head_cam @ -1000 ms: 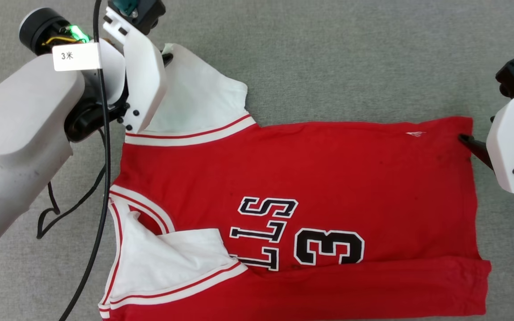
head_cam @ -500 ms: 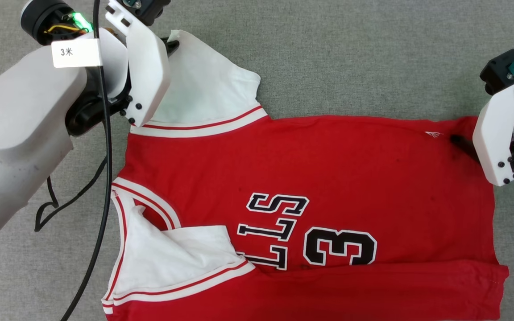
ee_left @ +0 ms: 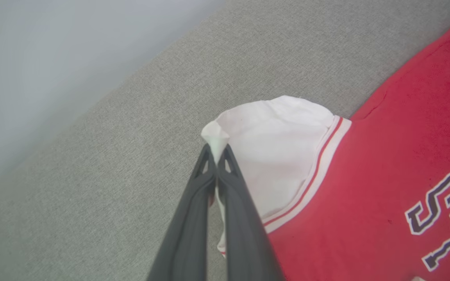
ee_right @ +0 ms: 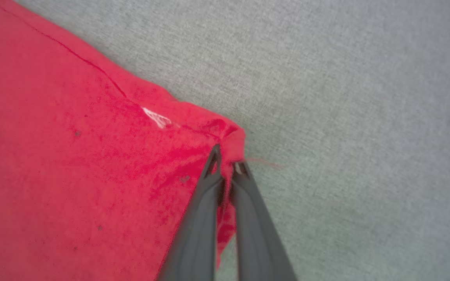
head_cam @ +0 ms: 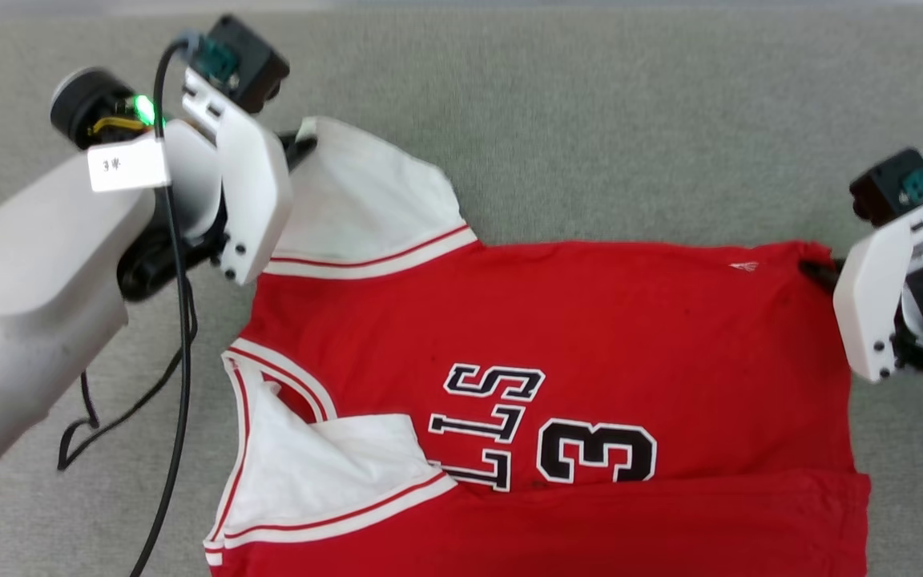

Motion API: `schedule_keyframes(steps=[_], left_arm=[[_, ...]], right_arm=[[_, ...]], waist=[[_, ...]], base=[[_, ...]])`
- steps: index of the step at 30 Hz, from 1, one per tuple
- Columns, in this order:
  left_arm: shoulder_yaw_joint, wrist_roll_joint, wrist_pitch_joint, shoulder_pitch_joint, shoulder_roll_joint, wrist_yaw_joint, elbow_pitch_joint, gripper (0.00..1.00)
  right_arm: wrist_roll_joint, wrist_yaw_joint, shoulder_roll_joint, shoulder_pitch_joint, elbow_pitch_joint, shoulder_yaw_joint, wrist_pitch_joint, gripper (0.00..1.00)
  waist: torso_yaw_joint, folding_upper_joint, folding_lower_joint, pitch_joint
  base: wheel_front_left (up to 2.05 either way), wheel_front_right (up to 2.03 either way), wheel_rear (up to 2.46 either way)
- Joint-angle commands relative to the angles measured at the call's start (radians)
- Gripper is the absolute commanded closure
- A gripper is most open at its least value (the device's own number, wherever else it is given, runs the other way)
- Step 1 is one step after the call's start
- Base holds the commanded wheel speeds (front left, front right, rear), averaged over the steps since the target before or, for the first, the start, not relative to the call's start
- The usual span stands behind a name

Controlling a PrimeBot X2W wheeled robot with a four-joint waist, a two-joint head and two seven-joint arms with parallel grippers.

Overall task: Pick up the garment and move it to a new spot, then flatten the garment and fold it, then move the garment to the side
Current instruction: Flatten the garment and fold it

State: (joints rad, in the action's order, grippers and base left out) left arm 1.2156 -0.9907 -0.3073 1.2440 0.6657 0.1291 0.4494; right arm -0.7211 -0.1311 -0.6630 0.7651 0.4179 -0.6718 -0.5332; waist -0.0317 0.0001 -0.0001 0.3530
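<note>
The head camera looks down on the grey woven surface (head_cam: 590, 120), taking in most of the red jersey-style T-shirt with white short sleeves (head_cam: 590, 320), cut off at the frame's bottom. The left wrist camera sits close behind the left gripper (ee_left: 217, 151), looking along its fingers (ee_left: 193, 226) at the sleeve tip that the head view has at upper left. The right wrist camera, close behind the right gripper (ee_right: 227, 156), faces the hem corner at the head view's right.
</note>
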Motion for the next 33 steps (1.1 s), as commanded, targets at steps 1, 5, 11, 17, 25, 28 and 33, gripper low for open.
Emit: schedule_keyframes(steps=[1,5,11,17,25,28,33], left_arm=[[0.002,-0.006,0.011,-0.027,0.013,0.001,-0.006,1.0],[0.011,-0.02,0.029,-0.092,0.043,-0.004,-0.027,1.0],[0.021,-0.041,0.056,-0.189,0.084,-0.026,-0.089,1.0],[0.031,-0.068,0.073,-0.315,0.142,-0.069,-0.181,1.0],[0.046,-0.106,0.101,-0.506,0.234,-0.15,-0.304,1.0],[0.05,-0.129,0.111,-0.585,0.26,-0.181,-0.35,1.0],[0.055,-0.151,0.124,-0.679,0.272,-0.212,-0.372,1.0]], right_arm=[[-0.013,0.001,-0.013,-0.029,-0.009,-0.003,0.02,1.0],[-0.026,0.001,-0.03,-0.08,-0.039,-0.013,0.048,1.0],[-0.045,0.001,-0.047,-0.158,-0.073,0.004,0.07,1.0],[-0.07,0.001,-0.072,-0.279,-0.113,0.037,0.087,1.0],[-0.087,0.001,-0.074,-0.471,-0.184,0.099,0.11,1.0],[-0.087,0.001,-0.068,-0.532,-0.211,0.117,0.102,1.0],[-0.077,0.001,-0.062,-0.612,-0.233,0.144,0.083,1.0]], waist=[[0.001,-0.0001,0.0001,-0.055],[0.0,-0.0001,0.0001,-0.118],[0.006,-0.0001,0.0001,-0.198],[0.015,-0.0001,0.0001,-0.263],[0.018,-0.0001,0.0001,-0.315],[0.017,-0.0001,0.0001,-0.322],[0.02,-0.0001,0.0001,-0.316]], base=[[0.0,0.0,0.0],[0.0,0.0,0.0],[0.0,0.0,0.0],[0.0,0.0,0.0],[0.0,0.0,0.0],[0.0,0.0,0.0],[0.0,0.0,0.0]])
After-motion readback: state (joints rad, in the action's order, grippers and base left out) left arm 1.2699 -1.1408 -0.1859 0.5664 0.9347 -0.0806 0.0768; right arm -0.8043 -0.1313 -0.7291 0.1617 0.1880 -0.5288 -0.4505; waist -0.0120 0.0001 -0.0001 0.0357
